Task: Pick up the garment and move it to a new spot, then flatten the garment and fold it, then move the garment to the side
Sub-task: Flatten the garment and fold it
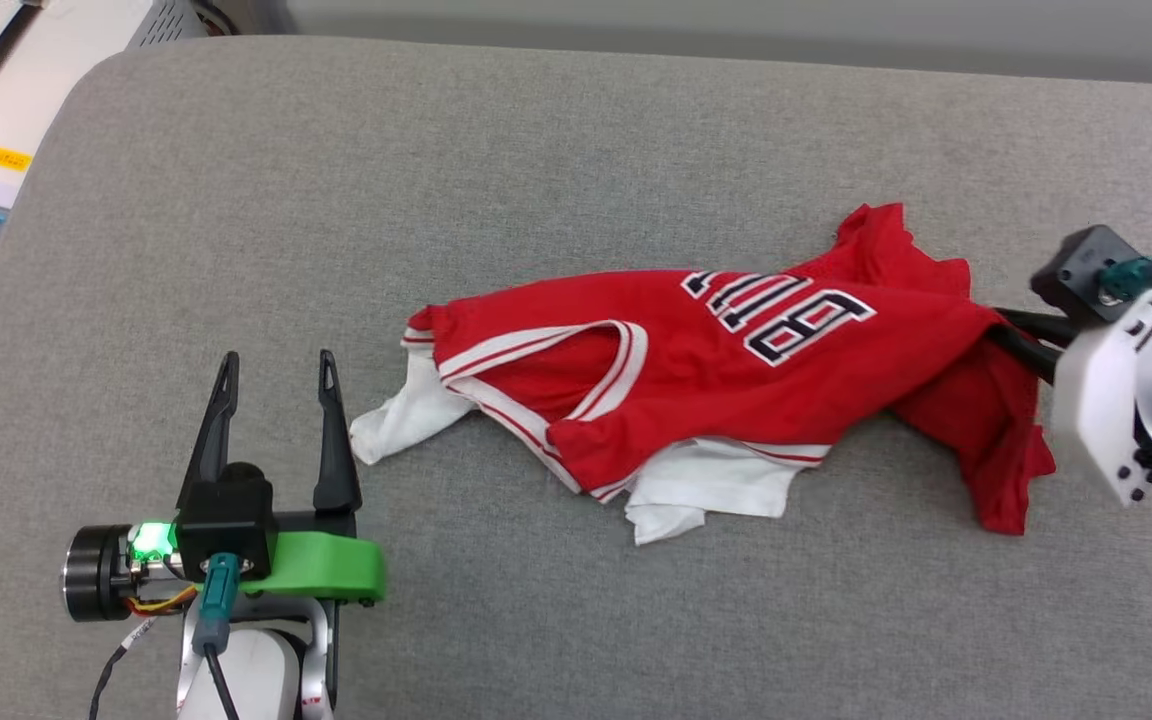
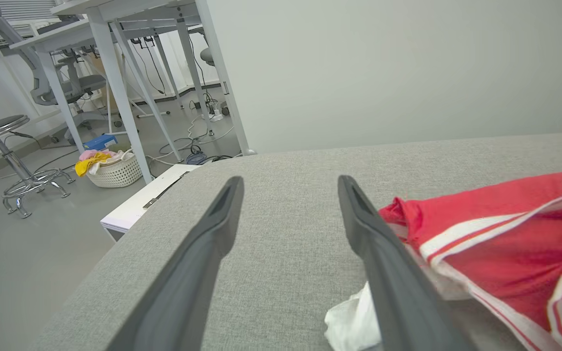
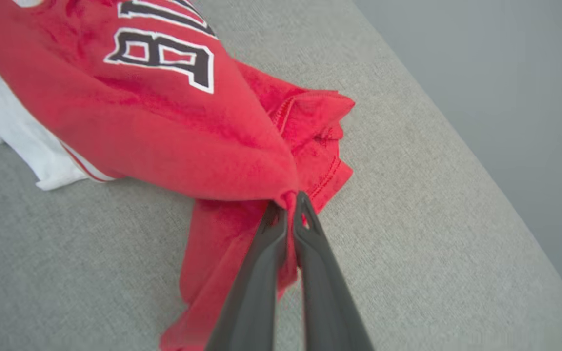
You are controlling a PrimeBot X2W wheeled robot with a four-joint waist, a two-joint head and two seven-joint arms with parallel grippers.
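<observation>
Bunching at 3 o'clock, the garment point(image 1: 786, 380) is pinched by fingers of the right gripper point(image 3: 289, 202), likely for lifting. Fingers of the left gripper point(image 1: 278, 360) are spread empty at 8 o'clock.

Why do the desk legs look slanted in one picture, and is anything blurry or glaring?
Left wrist view: the wide lens splays the desk legs, and the left claw looks soft. Right wrist view: the right claw blurs toward the bottom edge; the garment lettering is crisp. Head view: even light, faint shadows, green wrist lamps blooming.
</observation>
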